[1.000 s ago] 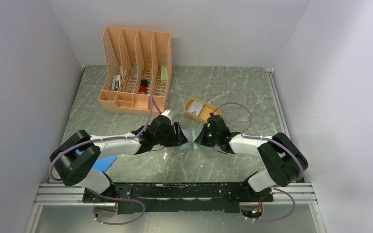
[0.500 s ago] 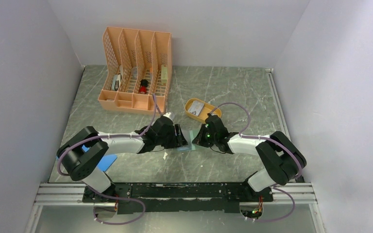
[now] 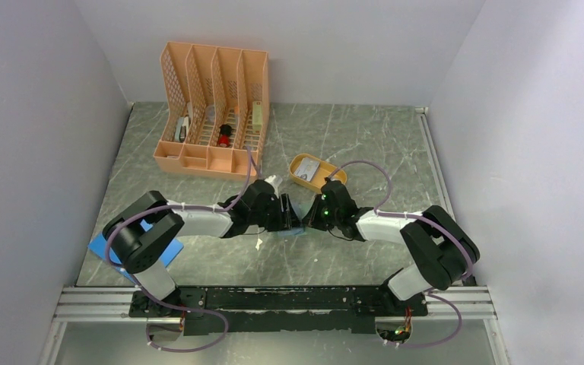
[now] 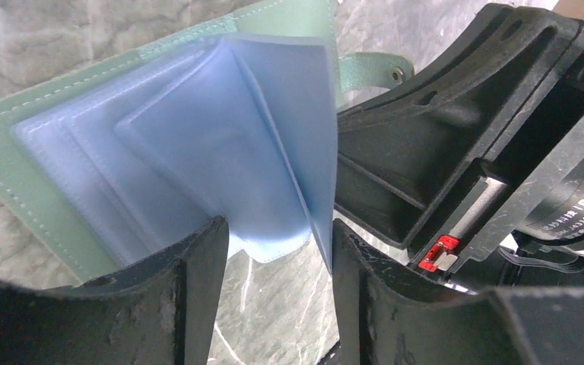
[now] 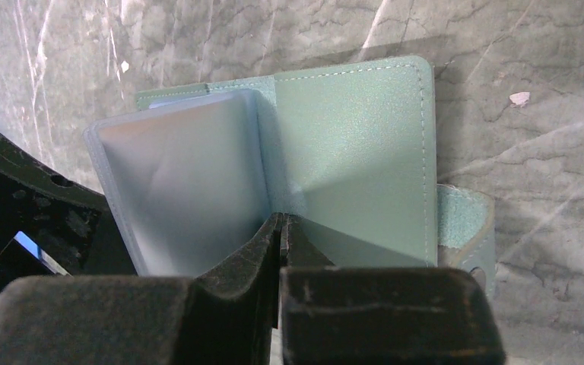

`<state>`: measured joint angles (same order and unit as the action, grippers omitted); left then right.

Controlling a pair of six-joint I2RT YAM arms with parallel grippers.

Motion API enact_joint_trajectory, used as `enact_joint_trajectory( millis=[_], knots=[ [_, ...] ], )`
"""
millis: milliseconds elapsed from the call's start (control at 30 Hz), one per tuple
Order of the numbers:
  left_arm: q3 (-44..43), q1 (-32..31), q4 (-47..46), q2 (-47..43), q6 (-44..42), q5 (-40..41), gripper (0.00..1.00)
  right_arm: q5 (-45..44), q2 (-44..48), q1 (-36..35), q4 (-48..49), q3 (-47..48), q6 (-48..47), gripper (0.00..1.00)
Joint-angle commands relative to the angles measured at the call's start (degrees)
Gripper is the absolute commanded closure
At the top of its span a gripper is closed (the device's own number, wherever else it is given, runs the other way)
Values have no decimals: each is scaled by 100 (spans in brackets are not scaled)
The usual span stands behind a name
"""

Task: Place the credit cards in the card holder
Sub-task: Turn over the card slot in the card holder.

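Overhead, credit cards (image 3: 309, 168); wrists, card holder (image 5: 350, 152)

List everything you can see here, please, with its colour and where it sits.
card holder: one, grey-green with clear sleeves, open on the table between the grippers
credit card: one visible, pale, in the tray
tray: one, orange, oval, just beyond the card holder
desk organiser: one, peach, far left of the table
small items: about five, one red and black, in the organiser's slots; too small to name
sheet: one, bright blue, near left, partly under the left arm
table: one, grey marbled
left gripper: black, jaws apart around the sleeves
right gripper: black, shut on the card holder's edge
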<state>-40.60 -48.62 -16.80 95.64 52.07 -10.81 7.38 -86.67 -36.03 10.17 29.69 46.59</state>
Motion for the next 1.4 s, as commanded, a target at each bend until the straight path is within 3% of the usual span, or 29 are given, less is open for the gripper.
enact_joint_trajectory(
  millis=[0, 267, 633, 833, 1167, 1367],
  knots=[
    [-71, 22, -579, 192, -57, -459, 46, 77, -429, -222, -1176, -325, -88, 95],
    [-60, 42, -1376, 394, -44, -877, 67, -281, -75, -223, -1631, -233, -124, 85],
    [-172, 126, -974, 573, -257, -631, 69, -1083, 1093, -205, -2791, 137, 65, 63],
    [-212, 127, -933, 588, -339, -597, 69, -1006, 1553, -204, -2929, 387, 201, 53],
    [-139, 125, -1126, 528, -252, -735, 68, -1323, 1274, -124, -3080, 548, -311, 47],
    [328, 128, -715, -261, -163, -95, 67, -563, 775, 39, -2614, 411, -368, 46]
  ],
)
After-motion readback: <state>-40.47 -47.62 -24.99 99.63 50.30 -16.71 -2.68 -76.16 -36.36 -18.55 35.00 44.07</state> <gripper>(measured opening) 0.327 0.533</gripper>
